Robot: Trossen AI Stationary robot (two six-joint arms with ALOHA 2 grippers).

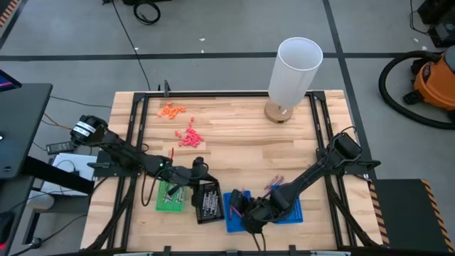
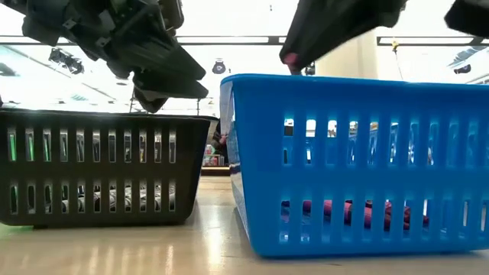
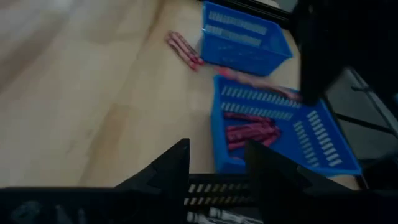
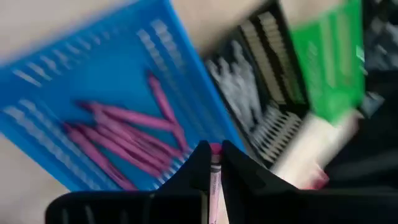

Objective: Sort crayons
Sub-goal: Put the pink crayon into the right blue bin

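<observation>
My right gripper hangs above a blue tray that holds several magenta crayons, and it is shut on one more magenta crayon. In the high view this gripper is at the table's near edge. My left gripper stands open over the black tray, with nothing between its fingers. Silvery-grey crayons lie in the black tray. A green tray sits to the left of the black one. My right gripper pinches a magenta crayon between its two fingertips. The crayon lies across the fingers, and its end pokes out toward the table's far side. The fingers slant down from above. The crayon is lifted clear, over the blue tray.
A second blue tray stands right of the first, with loose magenta crayons on the table behind it. Heaps of orange crayons and red crayons lie at the far left. A white cylinder lamp stands at the far edge.
</observation>
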